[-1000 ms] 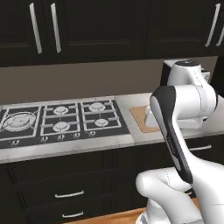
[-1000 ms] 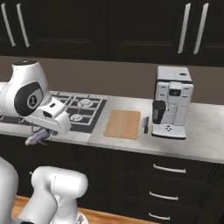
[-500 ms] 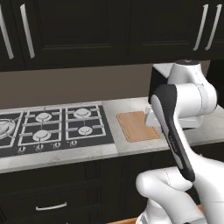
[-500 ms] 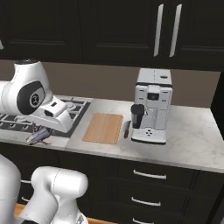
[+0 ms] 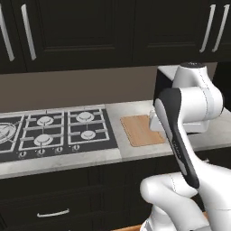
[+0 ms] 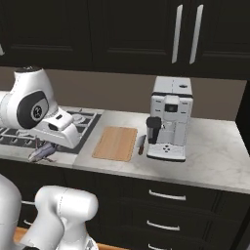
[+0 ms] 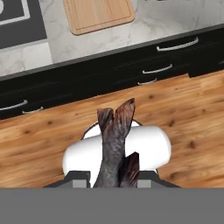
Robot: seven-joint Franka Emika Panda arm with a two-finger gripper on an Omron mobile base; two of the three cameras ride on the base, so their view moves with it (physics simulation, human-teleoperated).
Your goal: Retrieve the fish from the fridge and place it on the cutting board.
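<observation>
My gripper point(image 6: 49, 148) is shut on the fish point(image 6: 41, 154), a slender dark grey-silver body hanging below the hand, over the floor in front of the counter. In the hand view the fish point(image 7: 114, 140) runs up from between the fingertips point(image 7: 131, 168), its forked tail uppermost, with the wooden floor beneath it. The cutting board point(image 6: 116, 143) lies flat and bare on the counter, to the right of the gripper. It is also the light-brown rectangle point(image 5: 142, 130) beside the hob and the board point(image 7: 98, 15) at the hand view's top. The fridge is out of view.
A black gas hob point(image 5: 49, 133) sits left of the board. A white coffee machine point(image 6: 170, 119) stands right of it, with a dark knife point(image 6: 140, 144) lying between them. Dark drawers point(image 7: 170, 46) run under the marble counter point(image 6: 210, 156); dark cabinets hang above.
The whole scene has slid left in both base views, so the base has driven right; the board now sits nearer the middle. The fish stays in the gripper.
</observation>
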